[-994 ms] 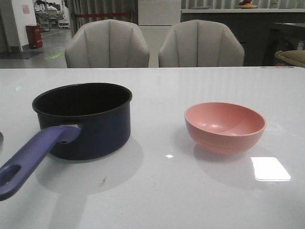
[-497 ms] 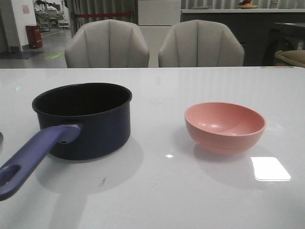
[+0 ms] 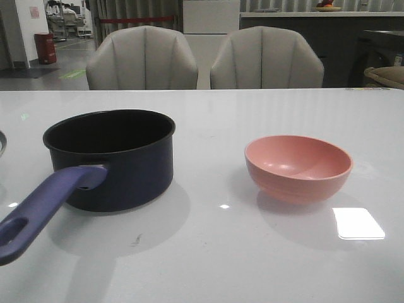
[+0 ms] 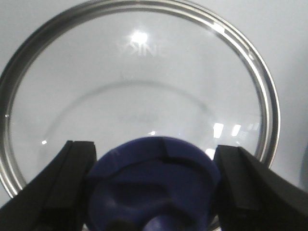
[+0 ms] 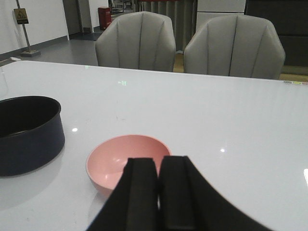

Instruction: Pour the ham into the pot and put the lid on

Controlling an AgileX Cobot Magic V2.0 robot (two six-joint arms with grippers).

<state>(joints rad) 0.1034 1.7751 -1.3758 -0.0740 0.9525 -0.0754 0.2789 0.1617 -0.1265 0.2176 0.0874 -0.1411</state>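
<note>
The dark navy pot [image 3: 117, 158] stands on the left of the white table, its purple-blue handle [image 3: 44, 205] pointing to the front left. Its inside is dark and no ham shows in any view. The pink bowl [image 3: 297, 167] on the right is empty. In the left wrist view my left gripper [image 4: 154, 187] is shut on the navy-blue knob [image 4: 154, 168] of the glass lid [image 4: 139, 82]. Only a sliver of the lid's rim [image 3: 2, 142] shows at the front view's left edge. My right gripper [image 5: 159, 192] is shut and empty, held back well above the table, short of the bowl [image 5: 115, 156], with the pot [image 5: 26, 132] to its left.
Two grey chairs [image 3: 142, 57] [image 3: 265, 57] stand behind the table's far edge. A bright light reflection [image 3: 358, 223] lies on the table in front of the bowl.
The sliver of the lid's rim at the front view's left edge has moved up. The pot and the bowl have not moved.
</note>
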